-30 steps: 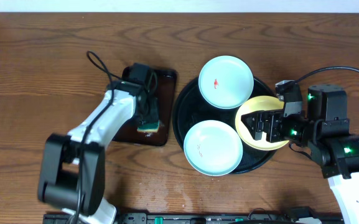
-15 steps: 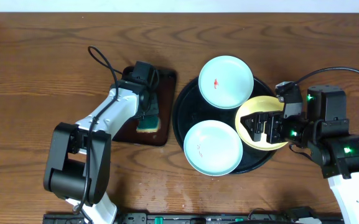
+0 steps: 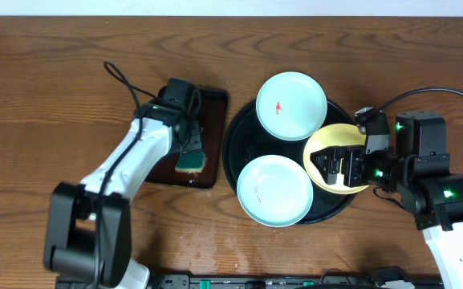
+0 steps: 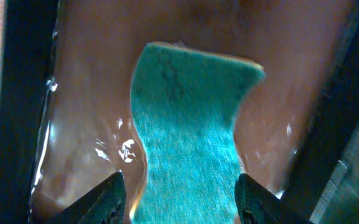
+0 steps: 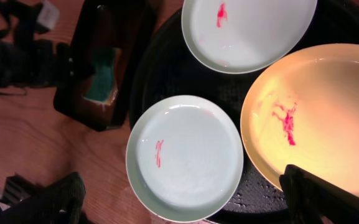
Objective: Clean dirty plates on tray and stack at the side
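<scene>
Evidently the sponge pickup is in hand: the left end effector (image 4: 180, 193) hangs over the teal sponge (image 4: 188, 124) in the small rectangular tray (image 3: 213, 120), fingers apart on either side of it. The right end effector (image 3: 337, 166) gapes wide above the red-smeared yellow plate (image 5: 316, 106), which lies on the round black tray (image 3: 243, 148). The next move probably calls for closing squarely on the sponge.

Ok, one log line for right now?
left gripper: open, straddling sponge | right gripper: open over yellow plate | plates: all smeared, on tray
</scene>
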`<action>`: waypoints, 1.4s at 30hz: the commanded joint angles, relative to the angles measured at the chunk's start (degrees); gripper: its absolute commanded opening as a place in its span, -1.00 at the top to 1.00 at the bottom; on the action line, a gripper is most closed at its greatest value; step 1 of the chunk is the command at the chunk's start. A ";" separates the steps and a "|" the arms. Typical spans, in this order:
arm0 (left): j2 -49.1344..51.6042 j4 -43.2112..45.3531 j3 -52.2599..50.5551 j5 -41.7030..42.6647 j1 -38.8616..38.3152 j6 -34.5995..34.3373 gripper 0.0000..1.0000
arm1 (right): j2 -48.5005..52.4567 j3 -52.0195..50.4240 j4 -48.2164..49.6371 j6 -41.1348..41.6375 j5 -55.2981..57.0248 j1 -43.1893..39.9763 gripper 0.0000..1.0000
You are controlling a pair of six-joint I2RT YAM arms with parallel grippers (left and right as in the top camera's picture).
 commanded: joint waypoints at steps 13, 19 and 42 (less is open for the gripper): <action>7.26 3.63 -3.06 4.46 -0.52 -0.74 0.85 | 0.07 0.46 -2.27 -2.36 0.63 0.48 -0.96; 4.07 -1.95 1.42 4.48 -0.52 -0.72 0.85 | 0.72 -2.08 -4.37 -2.34 0.59 0.52 -0.73; -19.74 -17.42 6.05 6.45 -0.57 -0.35 0.85 | 21.31 -23.41 18.51 7.80 10.78 10.16 0.25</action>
